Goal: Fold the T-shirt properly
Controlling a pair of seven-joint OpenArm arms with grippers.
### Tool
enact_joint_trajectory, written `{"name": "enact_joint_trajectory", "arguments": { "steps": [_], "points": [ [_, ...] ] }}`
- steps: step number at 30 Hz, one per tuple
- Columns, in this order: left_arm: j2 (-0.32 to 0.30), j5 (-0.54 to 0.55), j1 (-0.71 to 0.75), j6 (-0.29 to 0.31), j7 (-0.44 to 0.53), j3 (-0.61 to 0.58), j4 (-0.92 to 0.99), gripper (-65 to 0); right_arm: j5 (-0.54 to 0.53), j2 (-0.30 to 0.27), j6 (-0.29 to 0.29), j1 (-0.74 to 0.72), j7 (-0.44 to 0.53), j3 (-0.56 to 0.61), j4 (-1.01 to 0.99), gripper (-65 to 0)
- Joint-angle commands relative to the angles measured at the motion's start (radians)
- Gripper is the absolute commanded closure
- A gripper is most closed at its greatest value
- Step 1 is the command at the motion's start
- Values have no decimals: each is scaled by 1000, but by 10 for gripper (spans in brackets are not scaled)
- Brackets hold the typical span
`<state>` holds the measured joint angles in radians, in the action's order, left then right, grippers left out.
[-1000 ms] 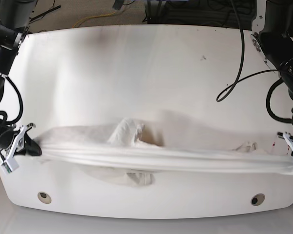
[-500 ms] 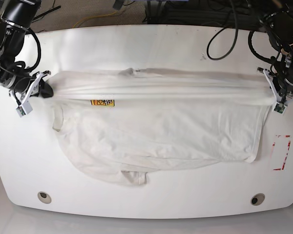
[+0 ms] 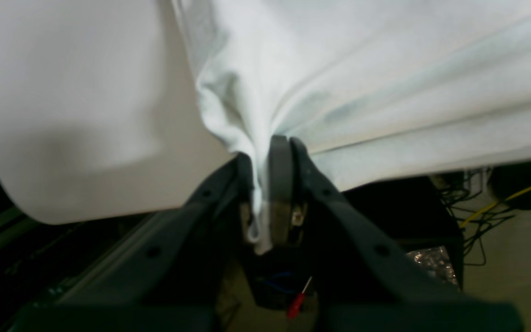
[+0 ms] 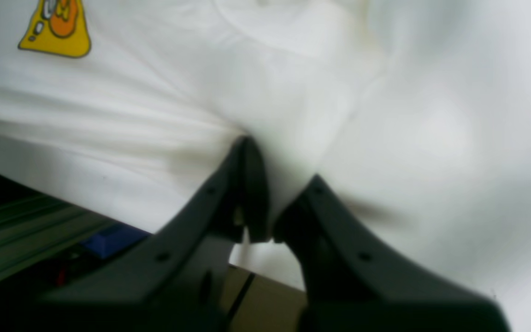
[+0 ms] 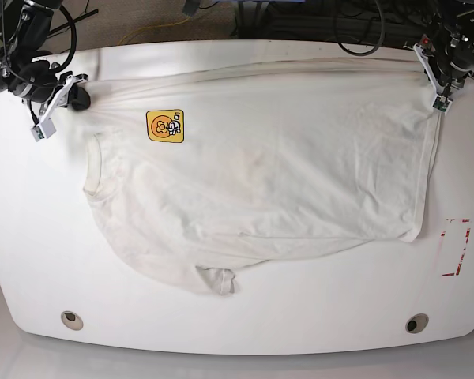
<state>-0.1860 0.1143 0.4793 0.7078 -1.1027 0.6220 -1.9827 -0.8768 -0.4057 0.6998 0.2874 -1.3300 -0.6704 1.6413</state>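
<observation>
The off-white T-shirt [image 5: 261,181] lies spread across the white table [image 5: 245,316], with its yellow-orange patch label [image 5: 165,125] facing up near the far left. My left gripper [image 5: 440,85] is at the far right corner, shut on the shirt's edge; the left wrist view shows cloth [image 3: 339,83] pinched between its fingers [image 3: 280,157]. At the far left, my right gripper [image 5: 60,101] is shut on the shirt's other end. In the right wrist view the fabric [image 4: 293,115] bunches into that gripper [image 4: 278,189], with the patch label [image 4: 56,30] at the upper left.
Two round holes [image 5: 72,319] [image 5: 416,323] sit near the table's front edge. A red tape outline [image 5: 456,246] marks the right side. Cables [image 5: 363,31] run behind the far edge, close to both arms.
Both grippers have pulled the held edge from the front of the table to the far edge. The shirt went from a bunched strip to lying spread out, and the patch label came into view.
</observation>
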Motion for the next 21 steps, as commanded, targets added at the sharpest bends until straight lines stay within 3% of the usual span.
{"name": "enact_joint_trajectory", "arguments": {
  "steps": [1, 6, 15, 21],
  "points": [
    [-5, -24, 8, -10, 20, 12, -14, -4, -6, -23, -2, -7, 20, -12, 17, 0],
    [-5, -18, -35, -10, 25, 12, -25, -4, -6, -19, -2, -26, 22, -12, 18, 0],
    [-5, -31, -347, -10, 19, -7, -20, -4, 1, -25, -2, -225, 27, -5, 10, 0],
    [-8, -84, -506, -10, 17, -119, -20, -4, 113, -25, -2, -379, 54, -2, -28, 0]
  ]
}}
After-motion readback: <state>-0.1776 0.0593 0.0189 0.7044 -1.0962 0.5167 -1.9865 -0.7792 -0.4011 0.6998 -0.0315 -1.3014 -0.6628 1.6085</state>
